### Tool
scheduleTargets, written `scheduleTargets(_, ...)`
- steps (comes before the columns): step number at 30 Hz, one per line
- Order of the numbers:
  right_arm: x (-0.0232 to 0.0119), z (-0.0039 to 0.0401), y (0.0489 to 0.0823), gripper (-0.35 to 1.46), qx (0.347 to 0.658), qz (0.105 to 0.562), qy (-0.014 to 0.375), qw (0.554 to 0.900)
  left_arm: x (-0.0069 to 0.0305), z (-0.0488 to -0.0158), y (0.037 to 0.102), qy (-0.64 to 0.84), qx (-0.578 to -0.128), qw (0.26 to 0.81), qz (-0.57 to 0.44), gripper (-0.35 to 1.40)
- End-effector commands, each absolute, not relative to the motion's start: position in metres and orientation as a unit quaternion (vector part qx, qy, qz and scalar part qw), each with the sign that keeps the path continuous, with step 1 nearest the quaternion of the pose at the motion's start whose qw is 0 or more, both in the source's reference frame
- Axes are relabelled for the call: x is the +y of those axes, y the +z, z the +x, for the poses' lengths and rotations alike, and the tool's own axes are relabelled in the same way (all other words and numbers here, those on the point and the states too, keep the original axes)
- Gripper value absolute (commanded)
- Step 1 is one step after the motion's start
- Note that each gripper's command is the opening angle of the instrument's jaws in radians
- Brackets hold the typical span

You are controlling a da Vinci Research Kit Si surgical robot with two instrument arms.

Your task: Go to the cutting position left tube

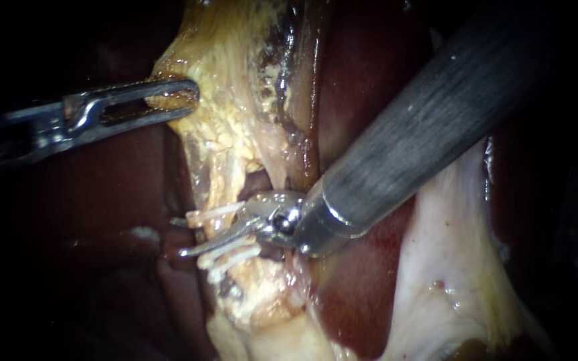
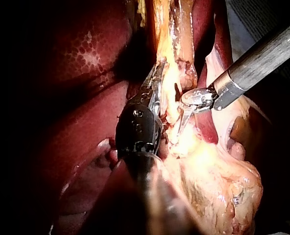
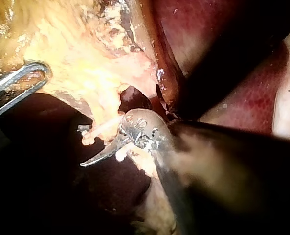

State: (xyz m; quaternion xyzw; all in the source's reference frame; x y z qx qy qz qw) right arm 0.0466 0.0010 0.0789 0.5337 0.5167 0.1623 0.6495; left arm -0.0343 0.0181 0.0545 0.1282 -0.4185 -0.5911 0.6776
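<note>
Between clips (image 1: 214,214) — right instrument (image 1: 217,241) crosses tube (image 1: 219,196); left instrument (image 1: 176,100) grips tissue (image 1: 235,100).

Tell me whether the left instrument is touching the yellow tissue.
Touching. Endoscope view: the left instrument grips the yellow tissue, a jaw on each side.

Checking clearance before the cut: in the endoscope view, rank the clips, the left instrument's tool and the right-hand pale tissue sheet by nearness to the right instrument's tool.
From the right instrument's tool:
1. Clips: left of centre, right against its blades.
2. Left instrument's tool: upper left, gripping the yellowish tissue.
3. Pale tissue sheet: far right, beyond the shaft.
</note>
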Motion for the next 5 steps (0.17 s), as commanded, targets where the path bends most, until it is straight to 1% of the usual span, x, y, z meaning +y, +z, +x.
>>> scheduleTargets(1, 0.0010, 0.0466, 0.0789, 1.30, 0.517, 0.534, 0.162, 0.650, 0.0181, -0.0342, 0.0544, -0.591, -0.419, 0.678, 0.128, -0.35)
scheduleTargets(5, 0.0010, 0.0466, 0.0789, 1.28, 0.517, 0.534, 0.162, 0.650, 0.0182, -0.0342, 0.0544, -0.591, -0.419, 0.677, 0.128, -0.35)
